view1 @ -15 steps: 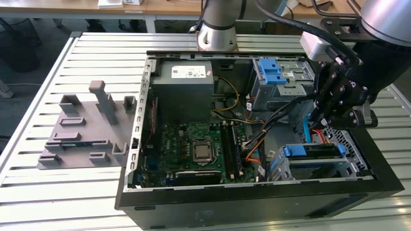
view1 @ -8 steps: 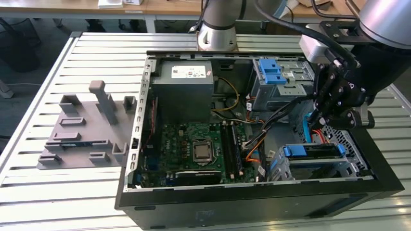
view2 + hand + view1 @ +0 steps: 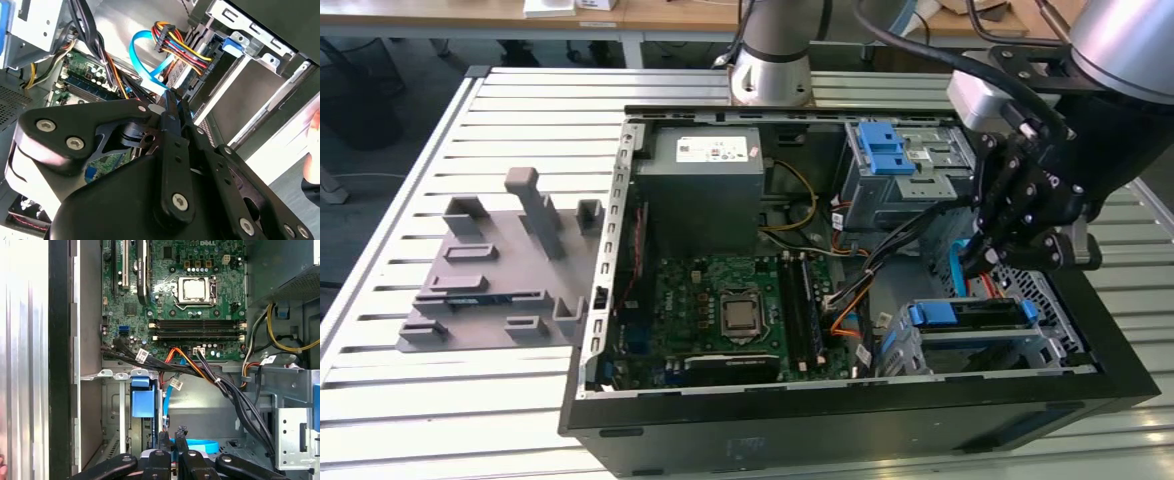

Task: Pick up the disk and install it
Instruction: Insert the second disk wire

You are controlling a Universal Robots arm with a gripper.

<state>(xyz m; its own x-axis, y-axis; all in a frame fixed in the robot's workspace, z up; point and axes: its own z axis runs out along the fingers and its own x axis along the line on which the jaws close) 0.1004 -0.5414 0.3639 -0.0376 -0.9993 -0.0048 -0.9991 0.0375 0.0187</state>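
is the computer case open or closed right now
Open. In the exterior view the computer case lies with its side panel off, so the motherboard, cables and drive cage show from above.

Inside the open computer case (image 3: 1067,290), black cables (image 3: 235,395) and a blue ribbon cable (image 3: 142,62) are crowding the gap where the gripper (image 3: 171,436) is hanging, between 2 drive cages (image 3: 907,165). The motherboard (image 3: 734,310) is lying unobstructed from above.
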